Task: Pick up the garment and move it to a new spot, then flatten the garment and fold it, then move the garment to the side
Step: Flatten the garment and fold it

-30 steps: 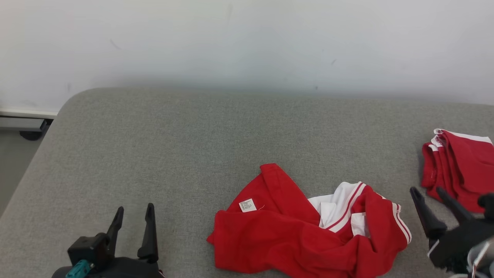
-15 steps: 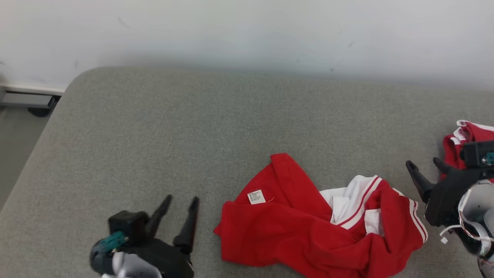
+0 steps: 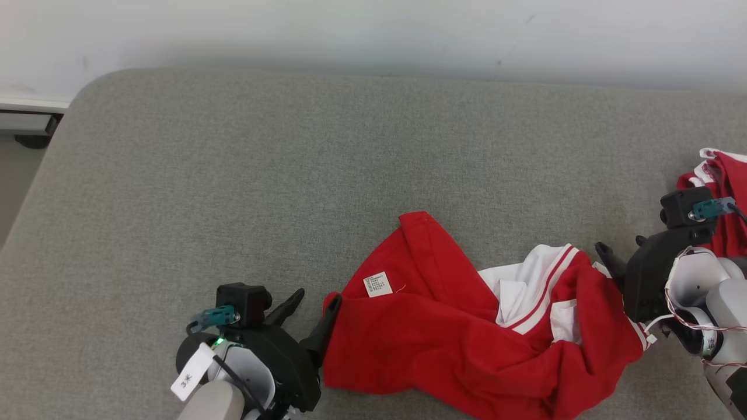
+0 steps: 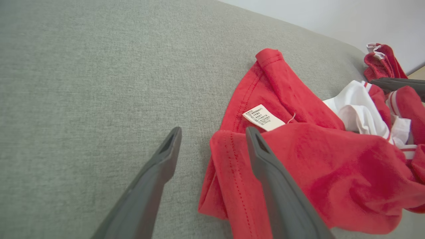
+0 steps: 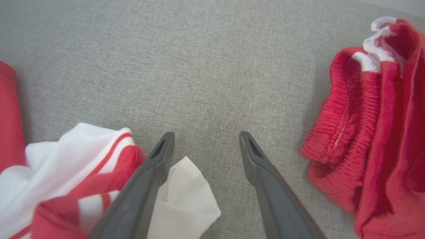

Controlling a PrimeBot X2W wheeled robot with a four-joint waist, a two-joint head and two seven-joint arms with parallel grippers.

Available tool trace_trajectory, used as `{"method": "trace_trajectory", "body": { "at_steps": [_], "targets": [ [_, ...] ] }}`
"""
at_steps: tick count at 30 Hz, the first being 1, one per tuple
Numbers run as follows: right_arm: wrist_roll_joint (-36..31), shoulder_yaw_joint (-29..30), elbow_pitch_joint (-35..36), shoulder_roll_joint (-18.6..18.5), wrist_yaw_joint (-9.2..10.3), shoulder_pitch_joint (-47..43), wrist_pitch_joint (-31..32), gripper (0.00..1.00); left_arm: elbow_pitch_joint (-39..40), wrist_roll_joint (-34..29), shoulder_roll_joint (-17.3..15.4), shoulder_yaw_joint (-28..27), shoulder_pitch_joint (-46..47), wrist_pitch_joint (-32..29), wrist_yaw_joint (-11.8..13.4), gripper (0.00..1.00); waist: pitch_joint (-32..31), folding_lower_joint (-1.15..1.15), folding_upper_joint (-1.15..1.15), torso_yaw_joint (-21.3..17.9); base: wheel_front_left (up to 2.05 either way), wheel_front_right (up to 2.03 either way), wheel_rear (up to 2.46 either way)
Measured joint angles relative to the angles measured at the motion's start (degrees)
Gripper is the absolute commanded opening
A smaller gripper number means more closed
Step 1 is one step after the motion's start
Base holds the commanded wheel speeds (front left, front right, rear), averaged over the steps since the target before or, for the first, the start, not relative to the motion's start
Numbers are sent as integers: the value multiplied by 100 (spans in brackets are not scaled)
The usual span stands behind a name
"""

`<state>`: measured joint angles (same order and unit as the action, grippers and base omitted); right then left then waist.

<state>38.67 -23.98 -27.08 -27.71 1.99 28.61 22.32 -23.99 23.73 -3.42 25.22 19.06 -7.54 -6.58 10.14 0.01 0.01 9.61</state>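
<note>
Right, my left gripper (image 3: pixel 317 296) has its fingers spread astride the left hem of the crumpled red-and-white garment (image 3: pixel 467 344), one finger over cloth, one over the grey cushion (image 3: pixel 292 175). My right gripper (image 5: pixel 206 135) gapes wide at the garment's white right edge, with a second red garment (image 5: pixel 382 116) lying just beyond

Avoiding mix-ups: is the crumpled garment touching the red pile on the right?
Apart. The right wrist view shows bare grey cushion between the garment and the red pile.
</note>
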Motion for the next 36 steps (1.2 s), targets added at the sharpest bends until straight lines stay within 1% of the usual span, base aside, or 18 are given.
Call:
{"method": "trace_trajectory", "body": {
  "at_steps": [6, 12, 13, 14, 15, 16, 17, 22, 24, 25, 31, 34, 35, 36],
  "targets": [
    [-4, -121, -356, 99, -155, 77, 147, 100, -405, 231, 47, 187, 235, -160, -49, 100, 107, 0, 0, -37, 0, 0, 0],
    [-56, -252, -495, 203, -225, 146, 207, 100, -645, 311, 66, 355, 334, -264, -51, 100, 125, -1, 0, -25, 0, 0, 0],
    [-84, -309, -603, 207, -253, 239, 256, 100, -717, 399, 80, 387, 390, -305, -52, 100, 129, -1, 0, -18, 0, 0, 0],
    [-149, -369, -625, 204, -259, 276, 296, 100, -759, 476, 88, 396, 399, -310, -52, 44, 128, -1, 0, -13, 0, 0, 0],
    [-182, -407, -646, 207, -272, 291, 298, 65, -808, 583, 94, 399, 404, -310, -52, 22, 125, -1, 0, -9, 0, 0, 0],
    [-183, -432, -695, 212, -311, 323, 298, 20, -859, 631, 100, 414, 415, -311, -52, 0, 120, -1, 0, -5, 0, 0, 0],
    [-188, -450, -728, 214, -341, 359, 298, 0, -882, 651, 97, 437, 428, -319, -52, 0, 114, -1, 0, -1, 0, 0, 0],
    [-169, -428, -831, 323, -438, 381, 278, 0, -1005, 711, 111, 520, 497, -343, -55, 0, 95, -1, 0, 22, 0, 0, 0],
    [-130, -400, -901, 341, -504, 394, 214, 0, -1037, 719, 110, 510, 509, -278, -55, 0, 65, -1, 0, 35, 0, 0, 0],
    [-111, -378, -933, 358, -505, 397, 157, 0, -1045, 719, 111, 493, 509, -240, -55, 0, 45, -1, 0, 38, 0, 0, 0],
    [-40, -149, -968, 402, -605, 619, -353, 0, -980, 750, 96, 155, 667, 189, -40, 0, -119, -1, 0, 34, 0, 0, 0],
    [-1, -15, -957, 408, -613, 695, -693, 0, -896, 715, -52, 19, 726, 441, 78, 0, -217, -1, 0, 24, 0, 0, 0],
    [8, 4, -957, 405, -637, 711, -801, 0, -867, 667, -113, -34, 726, 524, 144, 0, -249, -1, 0, 21, 0, 0, 0],
    [7, 14, -950, 402, -662, 715, -900, 0, -844, 621, -192, -49, 731, 576, 157, 0, -282, -1, -1, 18, 0, 0, 0]
  ]
}}
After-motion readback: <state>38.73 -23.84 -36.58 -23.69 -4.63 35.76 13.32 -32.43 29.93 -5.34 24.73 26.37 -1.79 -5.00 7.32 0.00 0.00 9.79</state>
